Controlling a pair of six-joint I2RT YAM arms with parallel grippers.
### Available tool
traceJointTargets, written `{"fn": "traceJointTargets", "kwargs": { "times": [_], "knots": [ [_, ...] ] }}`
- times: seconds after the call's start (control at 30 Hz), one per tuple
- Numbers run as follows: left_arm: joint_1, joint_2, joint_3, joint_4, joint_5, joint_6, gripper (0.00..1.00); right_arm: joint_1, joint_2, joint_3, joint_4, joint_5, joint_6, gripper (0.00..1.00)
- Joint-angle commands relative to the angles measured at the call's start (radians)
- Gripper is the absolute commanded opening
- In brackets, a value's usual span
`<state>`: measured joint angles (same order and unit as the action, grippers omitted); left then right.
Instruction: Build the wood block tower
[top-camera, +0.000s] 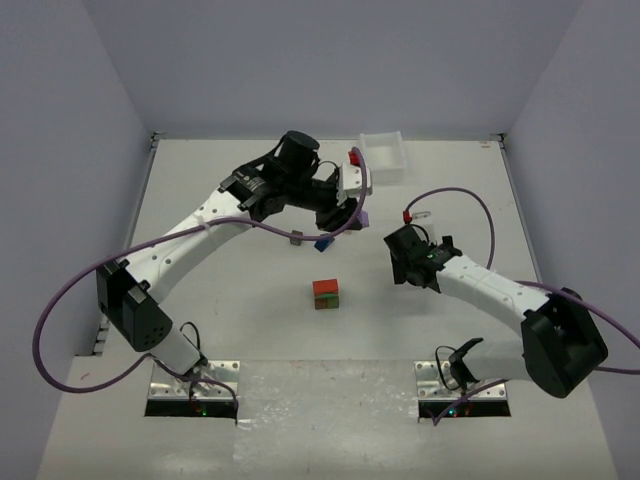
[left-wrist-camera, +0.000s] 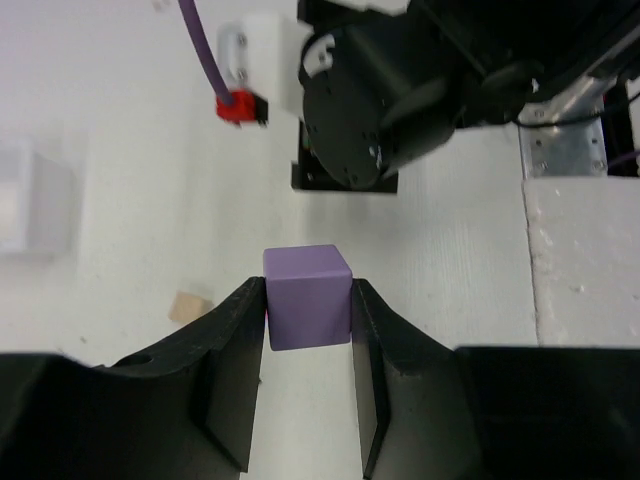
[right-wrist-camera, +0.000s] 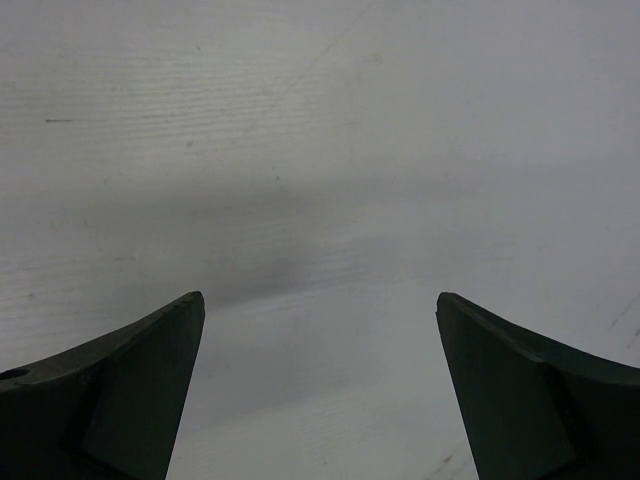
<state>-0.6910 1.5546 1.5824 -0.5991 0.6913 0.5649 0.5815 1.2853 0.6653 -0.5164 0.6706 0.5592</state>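
Your left tool clamps a small purple wooden cube; the red-orange-on-green block stack lies baseward of it, slightly left; right tool spread, empty.

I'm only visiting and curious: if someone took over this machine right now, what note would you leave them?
Left gripper: shut on the purple cube, far side of the table.
Right gripper: open, empty, over bare table.
Tower: a low stack at mid-table, red-orange on top, green beneath.
Loose: a blue block and a beige block on the table near the left gripper.
Done: only the base.
Left: probably add the purple cube to the tower, then the loose blocks.
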Motion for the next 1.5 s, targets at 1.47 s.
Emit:
{"fn": "traceJointTargets", "kwargs": {
  "times": [1.47],
  "knots": [
    [-0.104, 0.050, -0.357, -0.080, -0.257, 0.027, 0.00, -0.017, -0.068, 0.008, -0.180, 0.138, 0.155, 0.99]
  ]
}}
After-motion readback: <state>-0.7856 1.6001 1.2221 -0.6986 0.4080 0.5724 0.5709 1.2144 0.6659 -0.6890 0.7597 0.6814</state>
